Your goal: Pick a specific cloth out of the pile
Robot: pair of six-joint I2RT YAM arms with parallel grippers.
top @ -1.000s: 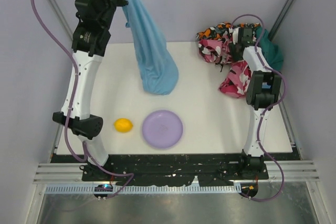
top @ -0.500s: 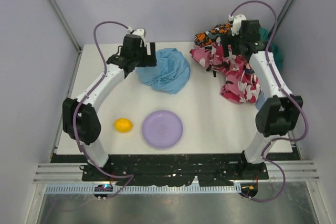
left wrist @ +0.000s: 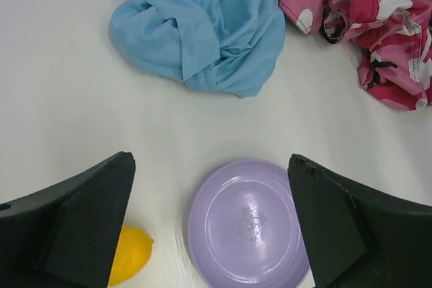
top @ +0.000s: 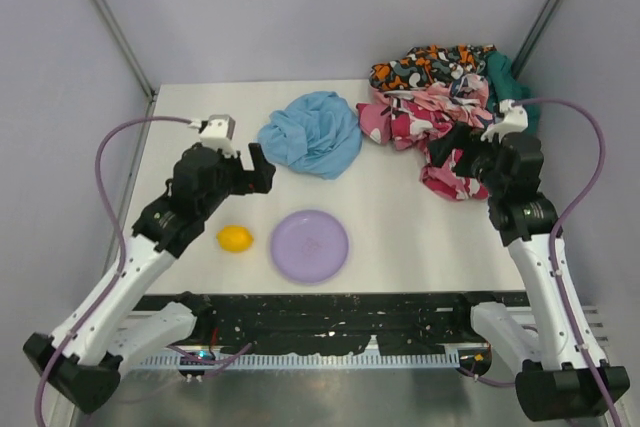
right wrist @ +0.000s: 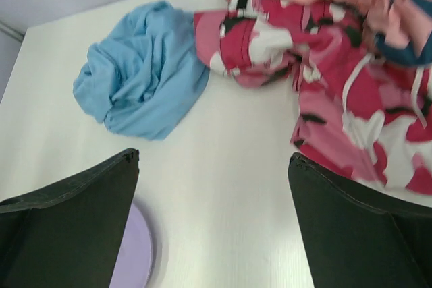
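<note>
The light blue cloth lies crumpled on the white table, just left of the pile and apart from both grippers. My left gripper hovers open and empty near the cloth's left front. In the left wrist view the cloth is far ahead of the spread fingers of that gripper. My right gripper is open and empty at the front edge of the pile. The right wrist view shows the cloth ahead to the left, the pile ahead to the right, and bare table at the gripper.
A purple plate and a yellow lemon sit near the table's front edge. A dark teal cloth and an orange patterned piece lie at the back of the pile. Walls enclose the table on three sides.
The left arm lowered the hanging blue cloth onto the table, let go and pulled back toward the front. The right arm drew back from the pile with its gripper opened.
</note>
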